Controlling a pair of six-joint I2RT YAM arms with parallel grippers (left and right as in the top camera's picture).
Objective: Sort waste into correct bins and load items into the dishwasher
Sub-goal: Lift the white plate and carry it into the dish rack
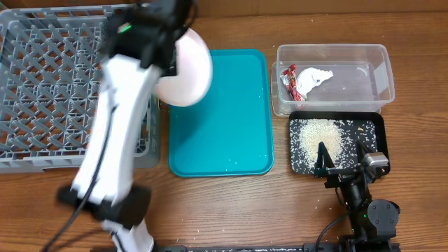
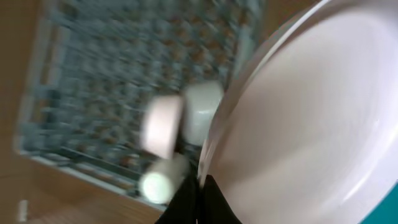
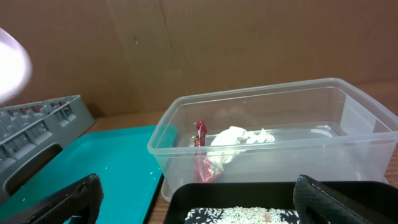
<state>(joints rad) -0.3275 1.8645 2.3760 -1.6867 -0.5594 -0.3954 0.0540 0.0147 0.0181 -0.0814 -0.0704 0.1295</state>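
My left gripper (image 2: 200, 193) is shut on the rim of the round white plate (image 2: 311, 106) and holds it tilted in the air between the grey dish rack (image 1: 49, 84) and the teal tray (image 1: 224, 119). The plate also shows in the overhead view (image 1: 187, 70). In the blurred left wrist view, a pinkish bowl (image 2: 163, 124), a pale bowl (image 2: 202, 112) and a white cup (image 2: 158, 183) sit in the rack (image 2: 106, 68). The clear tub (image 1: 350, 56) holds the red-and-white wrapper (image 1: 289, 77) and the napkin (image 1: 315, 78). Rice grains (image 1: 318, 136) lie in the black tray (image 1: 374, 129). My right gripper (image 1: 341, 155) is open and empty over that tray's near edge.
The right wrist view shows the tub (image 3: 348, 124) behind the black tray (image 3: 186, 199), the teal tray (image 3: 93, 162) to the left and the rack's corner (image 3: 37, 124). A few stray grains lie on the teal tray and on the wooden table (image 1: 231, 210).
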